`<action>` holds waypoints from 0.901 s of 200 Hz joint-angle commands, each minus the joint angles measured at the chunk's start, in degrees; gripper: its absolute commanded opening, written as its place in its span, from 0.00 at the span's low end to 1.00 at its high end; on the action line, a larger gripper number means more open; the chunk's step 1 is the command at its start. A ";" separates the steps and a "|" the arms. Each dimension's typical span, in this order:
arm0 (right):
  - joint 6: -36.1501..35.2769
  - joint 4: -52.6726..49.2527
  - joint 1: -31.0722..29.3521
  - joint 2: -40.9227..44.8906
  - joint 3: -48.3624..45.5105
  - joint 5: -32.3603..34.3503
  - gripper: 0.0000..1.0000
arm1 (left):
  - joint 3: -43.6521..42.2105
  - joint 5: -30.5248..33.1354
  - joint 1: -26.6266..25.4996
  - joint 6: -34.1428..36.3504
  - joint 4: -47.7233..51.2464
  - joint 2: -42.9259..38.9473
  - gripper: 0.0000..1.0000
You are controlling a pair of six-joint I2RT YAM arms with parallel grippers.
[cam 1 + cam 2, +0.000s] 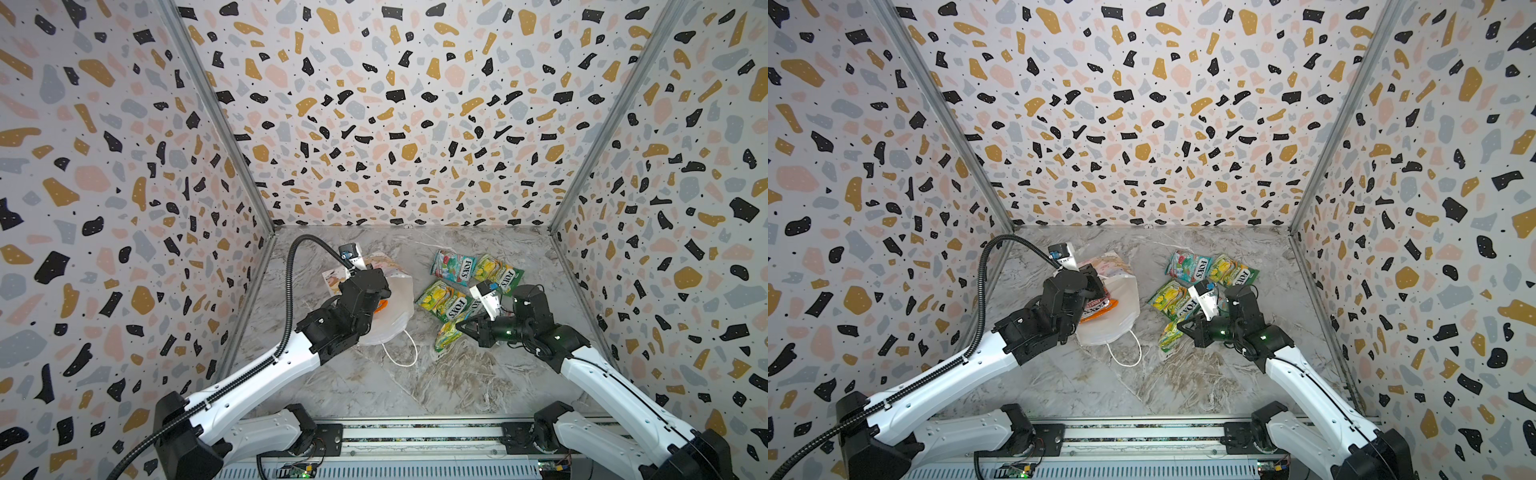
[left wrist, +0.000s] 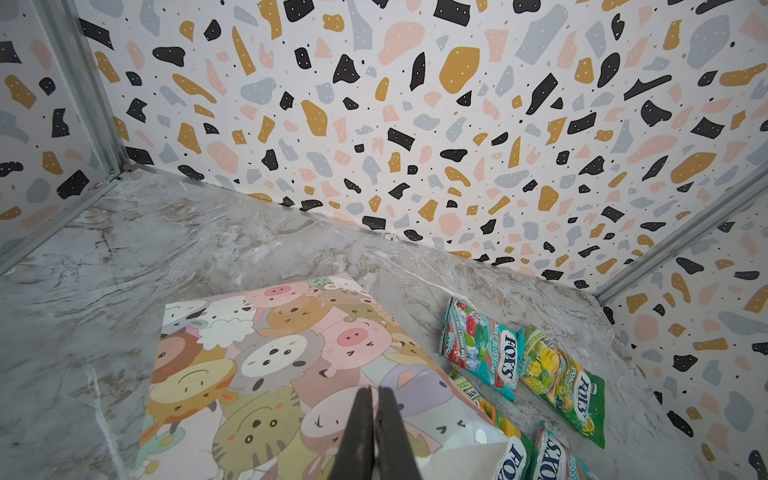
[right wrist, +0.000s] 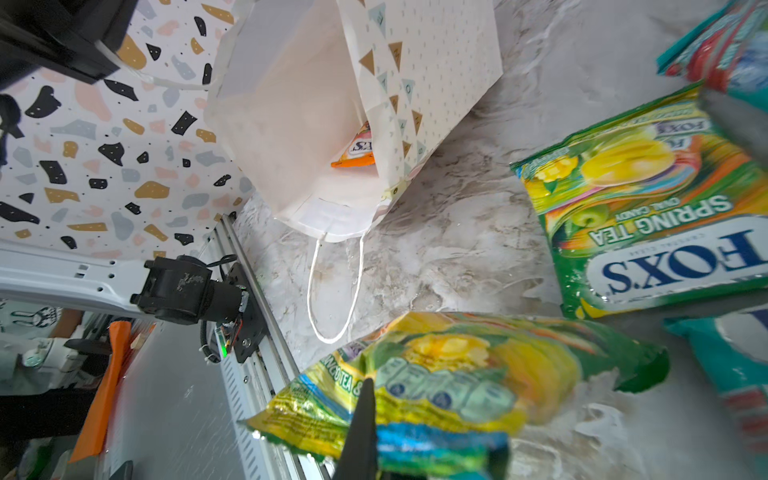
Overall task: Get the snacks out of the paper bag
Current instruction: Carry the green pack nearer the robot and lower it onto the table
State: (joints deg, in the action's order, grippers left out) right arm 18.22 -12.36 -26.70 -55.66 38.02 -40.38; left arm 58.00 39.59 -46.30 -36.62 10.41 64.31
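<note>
Raised at a tilt, the white paper bag [image 1: 399,301] is held at its upper rim by the closed left gripper [image 2: 376,399], with its long axis front-to-back and its mouth toward the front rail [image 1: 415,432]. One glossy orange packet [image 3: 357,151] is seen inside, left of the right gripper [image 1: 460,326], which is clamped on a crinkled green-yellow packet [image 3: 436,374].

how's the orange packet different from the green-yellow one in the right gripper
The orange packet lies inside the paper bag; the green-yellow packet is out, pinched by the right gripper. Only an orange corner shows past the bag wall; the green-yellow one is mostly in view, crumpled. Both are glossy FOX'S packets.
</note>
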 commanded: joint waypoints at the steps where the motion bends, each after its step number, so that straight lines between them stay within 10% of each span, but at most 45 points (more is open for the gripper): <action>1: 1.83 9.65 -2.44 -0.85 -0.36 -4.09 0.00 | 1.21 1.49 0.12 1.03 -1.20 -1.03 0.00; 134: 9.84 44.26 -7.52 -18.77 -5.85 -8.41 0.00 | 1.32 1.85 0.07 1.11 -0.31 -1.99 0.00; 180: 5.60 41.77 -7.37 -23.53 -6.98 -5.76 0.00 | 1.13 1.36 0.08 0.86 -0.39 -1.87 0.00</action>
State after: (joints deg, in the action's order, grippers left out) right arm 26.70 27.38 -33.89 -78.41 31.53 -46.52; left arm 58.00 40.01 -46.28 -36.62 11.62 63.33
